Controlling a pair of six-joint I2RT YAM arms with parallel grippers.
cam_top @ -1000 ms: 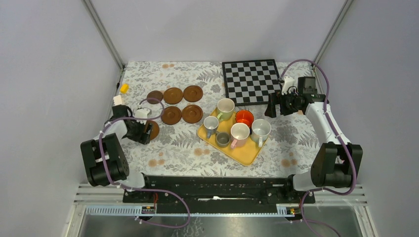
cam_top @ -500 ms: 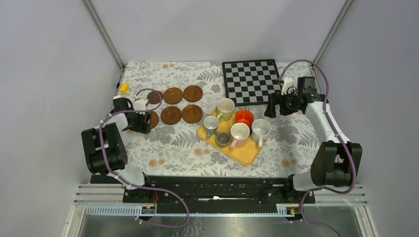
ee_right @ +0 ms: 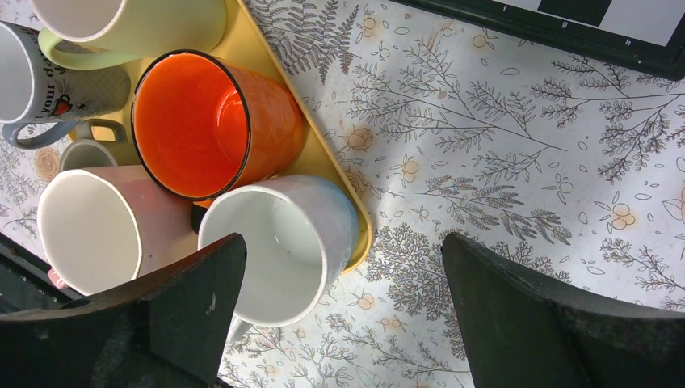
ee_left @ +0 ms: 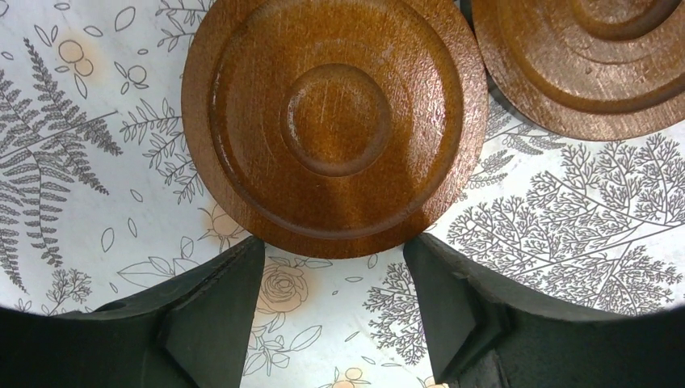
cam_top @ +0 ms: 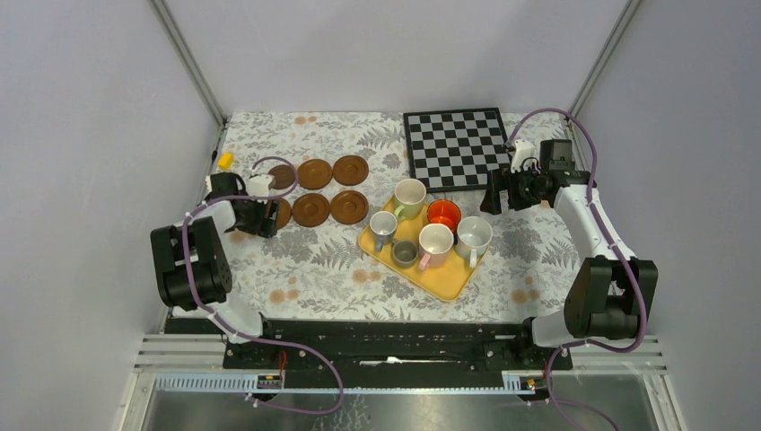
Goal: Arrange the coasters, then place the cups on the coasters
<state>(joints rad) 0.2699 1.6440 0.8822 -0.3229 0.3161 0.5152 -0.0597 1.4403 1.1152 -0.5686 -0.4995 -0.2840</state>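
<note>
- Black left fingers (ee_left: pixel 214 311) stand part open above the floral cloth of the desk (cam_top: pixel 323 269) and grip nothing.
- The near rim of a dark-brown wooden coaster (ee_left: pixel 335 121) lies just at their tips, flat on the cloth.
- A second coaster (ee_left: pixel 590 65) sits just beside the first, on the side toward the yellow tray (cam_top: pixel 444 280). I cannot tell whether the two rims touch.
- In the top view six coasters form two rows of three, all left of the tray and apart from it.
- The coaster at the left fingers is the near-row one farthest from the tray, partly hidden by the wrist. The far row (cam_top: pixel 314 173) lies just behind.
- Black right fingers (ee_right: pixel 186 299) are spread as wide as they go and are empty. They hang above the cloth just right of the tray.
- The white cup (ee_right: pixel 275 242) stands upright in the tray's right corner, its mouth next to one finger in the wrist view.
- The orange-red cup (ee_right: pixel 194 121) stands against the white one, toward the back of the tray.
- The pinkish cup (ee_right: pixel 89 226) is beside both of these, nearer the tray's middle.
- The pale green cup (cam_top: pixel 410 196) fills the tray's far corner.
- The blue-grey cup (cam_top: pixel 383 224) and the grey-brown cup (cam_top: pixel 404 253) line the tray's left side.
- All six cups are on the tray, none on a coaster.
- A chessboard (cam_top: pixel 455 146) lies flat behind the tray.
- A small yellow block (cam_top: pixel 225 161) sits far to the tray's left, beyond the coasters.
</note>
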